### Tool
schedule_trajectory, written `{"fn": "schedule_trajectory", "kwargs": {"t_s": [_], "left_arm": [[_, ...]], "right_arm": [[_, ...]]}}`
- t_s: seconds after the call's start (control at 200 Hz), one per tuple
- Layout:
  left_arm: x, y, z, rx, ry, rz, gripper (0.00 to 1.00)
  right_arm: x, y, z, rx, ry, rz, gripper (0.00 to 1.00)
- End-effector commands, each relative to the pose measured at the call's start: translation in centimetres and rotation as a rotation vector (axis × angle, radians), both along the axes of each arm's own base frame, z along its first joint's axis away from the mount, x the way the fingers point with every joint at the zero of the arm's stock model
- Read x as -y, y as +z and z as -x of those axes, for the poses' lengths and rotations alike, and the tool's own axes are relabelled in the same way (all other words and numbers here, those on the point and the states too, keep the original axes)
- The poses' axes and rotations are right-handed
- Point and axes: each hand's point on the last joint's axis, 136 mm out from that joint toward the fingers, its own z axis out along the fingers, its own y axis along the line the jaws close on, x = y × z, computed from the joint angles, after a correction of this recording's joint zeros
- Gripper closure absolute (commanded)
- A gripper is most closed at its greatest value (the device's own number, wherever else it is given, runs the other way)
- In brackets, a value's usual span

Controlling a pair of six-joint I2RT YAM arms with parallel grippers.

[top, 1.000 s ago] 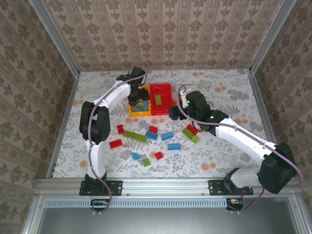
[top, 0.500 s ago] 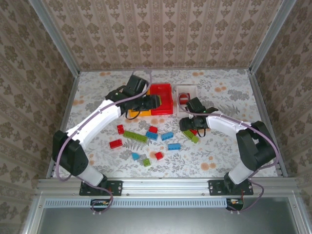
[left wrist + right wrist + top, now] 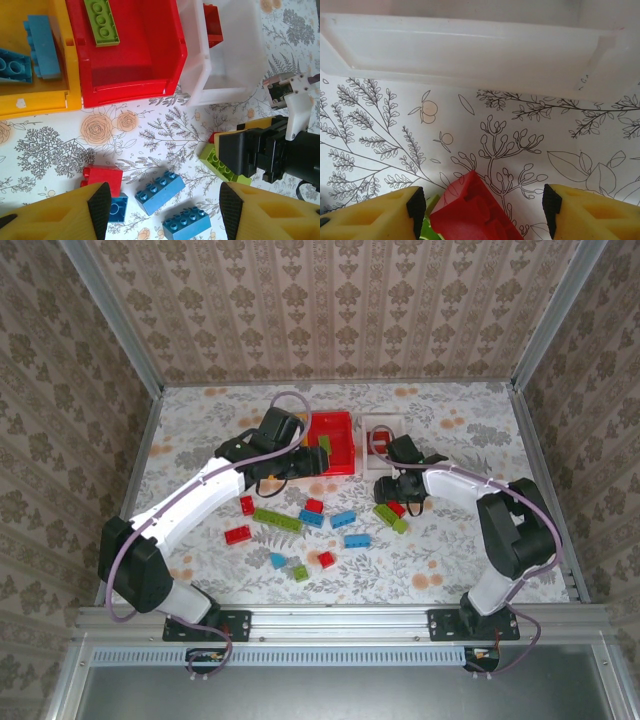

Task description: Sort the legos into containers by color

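On the near half of the table (image 3: 450,550), loose legos (image 3: 326,559) in red, blue and green lie scattered, not yet sorted. Just beyond them, toward the right, the right gripper (image 3: 481,202) hangs low over a red brick (image 3: 470,212). Its fingers (image 3: 395,215) are released and stand to either side of the brick, with a clear gap on one side; nothing is grasped yet. A green brick (image 3: 429,227) lies tight against the red one, beside one finger.

To do this pick well, I judge the jaws should centre on the red brick so both pads meet it together. They should come down far enough to bite its flat sides and keep off the green neighbour. The lift should then go straight up before heading for the white bin (image 3: 470,50), whose wall stands close ahead. That bin already holds a red piece (image 3: 212,25), so it is the likely home.

The right arm is folded tight, its wrist turned in toward the table's middle. The left arm stretches long from its base toward the bins, and the left gripper (image 3: 162,210) is empty, fingers spread wide above blue bricks (image 3: 160,192). Farthest off, the red bin (image 3: 127,85) holds a long green piece (image 3: 101,22) and the orange bin (image 3: 35,102) holds blue pieces (image 3: 37,45)
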Motion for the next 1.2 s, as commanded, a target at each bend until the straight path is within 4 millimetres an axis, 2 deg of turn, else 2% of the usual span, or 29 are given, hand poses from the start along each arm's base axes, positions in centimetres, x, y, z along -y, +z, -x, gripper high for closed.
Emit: {"fn": "schedule_trajectory", "kwargs": {"t_s": [0.0,0.225,0.335,0.555,0.72,0.84,0.935,1.1,1.195], "left_arm": [[0.6,0.9,0.2,0.016,-0.005,0.041,0.38],[1.2,1.0,0.2,0.02,-0.017,0.059,0.38],[2.2,1.6,0.7,0.036,-0.055,0.079,0.38],[3.3,1.8,1.3,0.042,-0.092,0.097,0.38],[3.9,2.1,1.6,0.044,-0.109,0.106,0.38],[4.1,2.4,1.9,0.05,-0.117,0.11,0.38],[4.1,3.0,1.9,0.072,-0.115,0.114,0.38],[3.8,5.4,1.5,0.141,-0.1,0.132,0.39],[4.0,6.5,1.1,0.175,-0.103,0.144,0.39]], "right_arm": [[-0.1,-0.5,0.0,-0.03,-0.019,-0.003,0.33],[0.8,-1.2,1.5,-0.079,-0.026,0.036,0.36],[1.2,-0.8,2.2,-0.073,-0.032,0.039,0.38],[1.7,-0.6,3.0,-0.081,-0.051,0.039,0.52],[1.8,-0.1,2.9,-0.058,-0.054,0.037,0.65],[2.1,1.2,2.3,-0.007,-0.052,0.052,0.75],[2.2,3.6,1.2,0.061,-0.052,0.056,0.8],[1.7,8.8,-2.2,0.191,-0.057,0.056,0.81],[1.5,9.8,-4.8,0.223,-0.068,0.085,0.82]]}}
